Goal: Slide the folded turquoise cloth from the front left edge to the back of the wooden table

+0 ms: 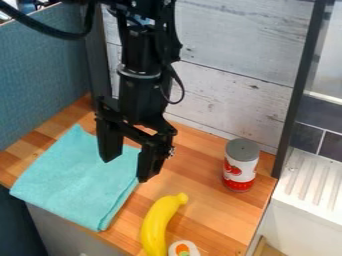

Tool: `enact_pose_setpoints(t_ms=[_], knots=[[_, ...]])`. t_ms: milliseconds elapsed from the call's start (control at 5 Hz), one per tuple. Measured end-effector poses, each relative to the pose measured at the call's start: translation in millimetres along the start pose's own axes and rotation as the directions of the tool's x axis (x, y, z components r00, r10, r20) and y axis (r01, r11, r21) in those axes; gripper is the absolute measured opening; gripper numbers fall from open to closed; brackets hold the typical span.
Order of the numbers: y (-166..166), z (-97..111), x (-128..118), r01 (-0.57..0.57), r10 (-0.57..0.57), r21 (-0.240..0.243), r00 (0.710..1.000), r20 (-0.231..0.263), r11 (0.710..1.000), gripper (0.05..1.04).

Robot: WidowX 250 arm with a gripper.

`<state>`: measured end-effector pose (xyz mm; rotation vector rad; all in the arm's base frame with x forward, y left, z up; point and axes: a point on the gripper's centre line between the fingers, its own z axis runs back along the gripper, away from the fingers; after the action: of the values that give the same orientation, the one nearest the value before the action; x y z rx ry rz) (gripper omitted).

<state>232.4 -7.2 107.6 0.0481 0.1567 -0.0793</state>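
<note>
The black gripper (125,169) hangs open over the right part of a folded turquoise cloth (75,177), with nothing between its fingers. The cloth lies flat on the left of the wooden counter (200,220). In front of the gripper, near the counter's front edge, lies a yellow banana (157,225), its stem end pointing back and to the right. Beside the banana's lower end is a small white item (182,249) with orange and green on it, cut off by the view's bottom edge. A white and red can (240,167) with a grey top stands upright at the right.
A blue-grey panel (43,70) borders the counter at the left, and a whitewashed plank wall (234,65) rises behind. A dark upright post (298,90) stands near the can. At the far right is a white ridged drainer (312,182).
</note>
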Motion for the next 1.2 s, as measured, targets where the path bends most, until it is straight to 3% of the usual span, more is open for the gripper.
enact_pose_setpoints(t_ms=[200, 600, 800, 1000, 1200], knots=[[0, -6, -1, 0.006, -0.006, 0.000, 1.000, -0.023, 1.000, 0.999], [46, -20, 1, -0.025, 0.025, -0.002, 1.000, 0.006, 1.000, 0.999], [78, -35, -3, -0.108, 0.108, -0.016, 0.994, -0.015, 0.994, 0.999], [92, -53, -10, -0.144, 0.141, -0.034, 0.987, -0.083, 0.989, 0.999], [94, -71, -18, -0.173, 0.155, -0.091, 0.972, -0.175, 0.981, 0.999]])
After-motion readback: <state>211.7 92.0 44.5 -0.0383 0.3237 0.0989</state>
